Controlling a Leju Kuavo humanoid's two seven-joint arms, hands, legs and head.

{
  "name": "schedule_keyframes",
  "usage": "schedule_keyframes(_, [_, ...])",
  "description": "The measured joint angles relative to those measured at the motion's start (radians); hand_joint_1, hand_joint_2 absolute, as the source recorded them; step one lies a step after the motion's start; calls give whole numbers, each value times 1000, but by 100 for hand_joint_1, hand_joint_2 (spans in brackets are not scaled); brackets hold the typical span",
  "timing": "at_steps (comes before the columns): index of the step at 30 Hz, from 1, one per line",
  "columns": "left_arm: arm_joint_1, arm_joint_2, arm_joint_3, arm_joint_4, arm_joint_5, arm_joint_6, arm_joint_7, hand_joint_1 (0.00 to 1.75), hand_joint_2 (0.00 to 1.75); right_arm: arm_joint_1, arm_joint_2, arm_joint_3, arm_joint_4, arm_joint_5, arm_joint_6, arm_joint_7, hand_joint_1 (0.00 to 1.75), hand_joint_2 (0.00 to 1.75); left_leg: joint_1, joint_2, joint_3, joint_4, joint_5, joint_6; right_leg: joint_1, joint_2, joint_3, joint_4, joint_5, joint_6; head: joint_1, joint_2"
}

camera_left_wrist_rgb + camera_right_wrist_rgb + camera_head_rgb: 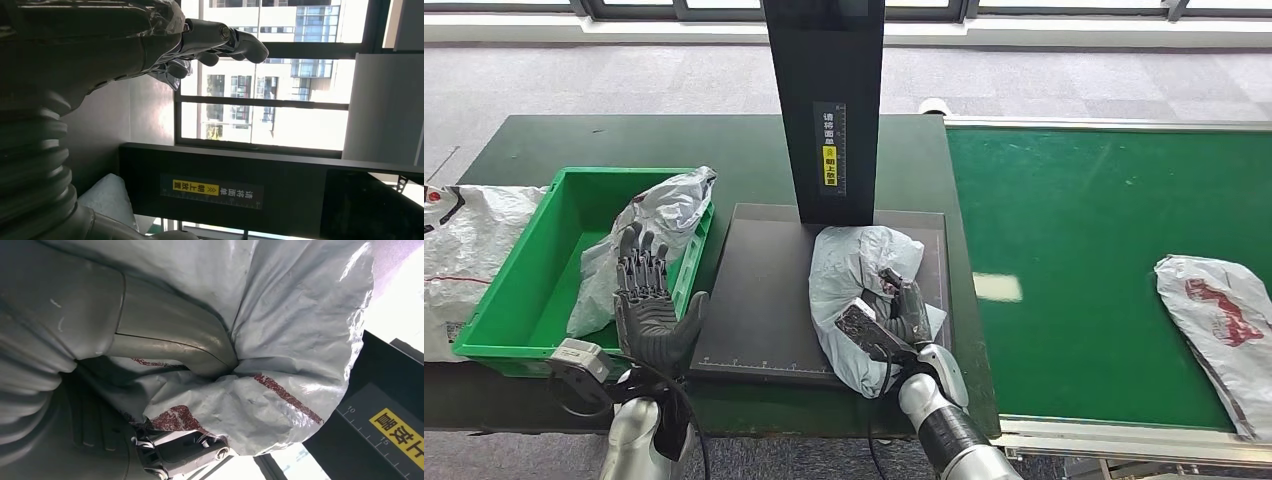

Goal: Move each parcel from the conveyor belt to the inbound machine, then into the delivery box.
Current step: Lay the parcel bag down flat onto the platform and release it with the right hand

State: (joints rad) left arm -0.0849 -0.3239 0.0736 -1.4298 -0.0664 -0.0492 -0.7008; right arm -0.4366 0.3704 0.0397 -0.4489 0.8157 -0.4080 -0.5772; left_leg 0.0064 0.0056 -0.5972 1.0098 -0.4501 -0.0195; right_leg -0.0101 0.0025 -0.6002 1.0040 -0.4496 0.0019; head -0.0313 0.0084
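A grey plastic-wrapped parcel (856,285) with red markings lies on the dark flat platform of the inbound machine (759,300), at the foot of the machine's black upright column (824,100), which carries a yellow label and a printed scale. The right hand (894,315) grips this parcel at its right side; in the right wrist view the thick grey thumb (175,345) presses into the crumpled wrap (295,315) and the darker fingers (200,450) close beneath it. The left hand (649,300) is raised with its fingers spread and holds nothing; it stands over the near right corner of the green delivery box (514,300), just beside the platform's left edge. In the left wrist view its fingers (235,42) extend freely against a bright window, touching nothing. The delivery box sits on the dark green table (544,140) to the left of the platform and contains a second grey parcel (659,225), which leans against the box's right wall and rises above its rim. A white sack (464,250) with red and black print lies on the table against the box's left side. To the right of the machine, the green conveyor belt (1074,250) carries a further grey parcel with red print (1219,325) near its right edge, well apart from the right hand.
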Motion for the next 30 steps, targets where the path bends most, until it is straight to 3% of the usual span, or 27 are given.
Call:
schedule_keyframes(1, [0, 0, 0, 0, 0, 1, 0, 0, 175, 0, 0, 0, 1, -3, 0, -2, 1, 175, 0, 0, 0, 0, 0, 0, 0, 0, 0, 0, 0, 0, 0, 0])
schedule_keyframes(4, [0, 0, 0, 0, 0, 6, 0, 0, 175, 0, 0, 0, 2, -10, -27, -7, 0, 175, 0, 0, 0, 0, 0, 0, 0, 0, 0, 0, 0, 0, 0, 0])
schedule_keyframes(13, [0, 0, 0, -1, 0, 16, 0, 0, 175, 21, 0, 0, -29, -65, -238, -85, 0, 175, 0, -1, 0, 0, 0, 0, 0, 0, 0, 0, 0, 0, 0, 0])
schedule_keyframes(16, [1, 0, 0, -1, 0, 17, 0, 0, 175, 58, 0, 0, -113, -86, -284, -117, 0, 175, 0, -1, -1, 0, 0, 0, 0, 0, 0, 0, 0, 0, 0, 0])
schedule_keyframes(25, [0, 1, 0, -1, 0, 24, 0, 0, 175, 135, -3, 0, -327, -79, -289, -124, 0, 175, 0, -1, 0, 0, 0, 0, 0, 0, 0, 0, 0, 0, 0, 0])
schedule_keyframes(30, [0, 2, 0, 0, -4, 28, 0, 0, 175, 217, -16, 0, -610, -74, -291, -127, 0, 175, 0, -1, 0, 0, 0, 0, -1, 0, 0, 0, 0, 0, 0, 0])
